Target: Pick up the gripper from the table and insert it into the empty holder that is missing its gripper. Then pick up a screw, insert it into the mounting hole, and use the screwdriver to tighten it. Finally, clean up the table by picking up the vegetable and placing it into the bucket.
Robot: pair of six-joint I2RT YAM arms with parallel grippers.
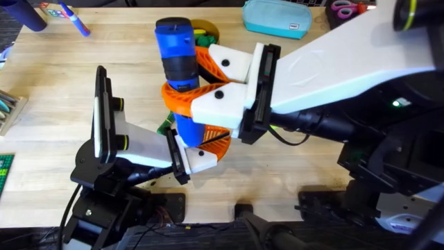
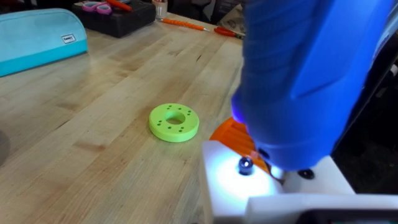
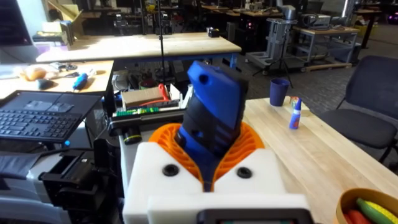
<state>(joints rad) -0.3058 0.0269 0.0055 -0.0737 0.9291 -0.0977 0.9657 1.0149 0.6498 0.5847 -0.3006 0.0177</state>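
Screwdriver (image 1: 179, 62) clamped in right claw (image 1: 208, 83), left claw state unclear, bucket (image 3: 367, 208) holding vegetables.

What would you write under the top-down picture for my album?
Right gripper clamps the blue screwdriver upright over the holder.

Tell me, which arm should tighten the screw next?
Right, probably. Its end effector is already closed around the screwdriver, and the driver's lower end sits close to the screw in the left wrist view.
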